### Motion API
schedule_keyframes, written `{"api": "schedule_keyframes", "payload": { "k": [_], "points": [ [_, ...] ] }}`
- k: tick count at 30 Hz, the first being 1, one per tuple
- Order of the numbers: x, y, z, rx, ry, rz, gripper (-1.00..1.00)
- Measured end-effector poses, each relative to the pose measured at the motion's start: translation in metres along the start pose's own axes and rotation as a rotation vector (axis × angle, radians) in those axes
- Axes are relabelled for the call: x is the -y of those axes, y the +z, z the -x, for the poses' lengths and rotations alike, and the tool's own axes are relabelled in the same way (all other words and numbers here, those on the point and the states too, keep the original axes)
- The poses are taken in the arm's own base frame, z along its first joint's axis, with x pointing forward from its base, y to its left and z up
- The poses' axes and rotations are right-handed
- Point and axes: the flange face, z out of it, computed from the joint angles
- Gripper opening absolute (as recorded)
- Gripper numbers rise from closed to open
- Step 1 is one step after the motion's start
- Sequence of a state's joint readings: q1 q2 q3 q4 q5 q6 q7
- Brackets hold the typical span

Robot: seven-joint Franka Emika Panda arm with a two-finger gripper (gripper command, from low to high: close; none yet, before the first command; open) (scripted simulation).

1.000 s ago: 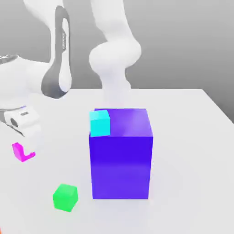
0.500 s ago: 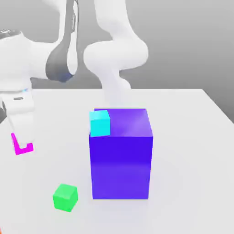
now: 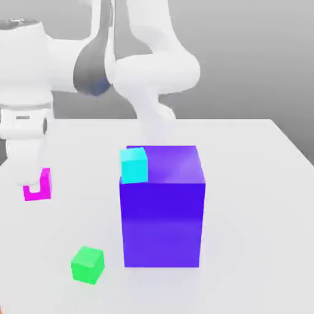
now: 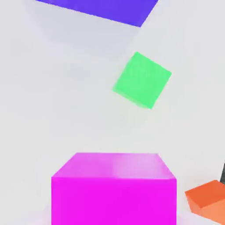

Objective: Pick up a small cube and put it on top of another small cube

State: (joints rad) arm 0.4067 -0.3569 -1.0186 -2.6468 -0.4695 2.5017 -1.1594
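Magenta cube [image 3: 38, 187] hangs clamped in the end effector [image 3: 35, 184] at the exterior view's left, lifted clear of the bench [image 3: 245, 184] — the white fingers [image 3: 27, 162] come straight down from the hand above and are pressed onto it, so that part of its face is covered by them. In the hand view the same cube [image 4: 114, 186] sits close under the camera, its top and one side showing.

The small green cube [image 3: 87, 265] rests on the bench nearer the front edge, to the exterior view's right of the held cube and lower in that picture, well apart from it. The hand view shows the green cube [image 4: 142, 79] turned at an angle on the white surface [image 4: 52, 101], beyond the magenta one.

A big purple-blue block [image 3: 162, 211] stands upright in the middle of the bench, just to the exterior view's right of the green cube without touching it. A small cyan cube [image 3: 134, 164] sits on the block's top at the front corner toward the exterior view's left. The block's edge [image 4: 101, 9] appears in the hand view too — past the green cube.

An orange object [image 4: 206, 200] shows at the border of the hand view, beside the magenta cube; what it is cannot be told.
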Motion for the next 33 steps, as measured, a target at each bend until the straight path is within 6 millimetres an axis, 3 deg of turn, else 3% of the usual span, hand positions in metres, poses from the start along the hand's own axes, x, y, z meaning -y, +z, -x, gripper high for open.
{"api": "schedule_keyframes", "payload": {
  "k": [9,19,28,33],
  "points": [
    [0.002,0.005,-0.024,-0.005,0.207,-0.019,-1.00],
    [0.009,0.031,-0.053,0.014,0.439,-0.055,-1.00],
    [0.022,0.074,-0.087,0.058,0.613,-0.085,-1.00],
    [0.024,0.119,-0.082,0.059,0.636,-0.084,-1.00]
  ]
}}
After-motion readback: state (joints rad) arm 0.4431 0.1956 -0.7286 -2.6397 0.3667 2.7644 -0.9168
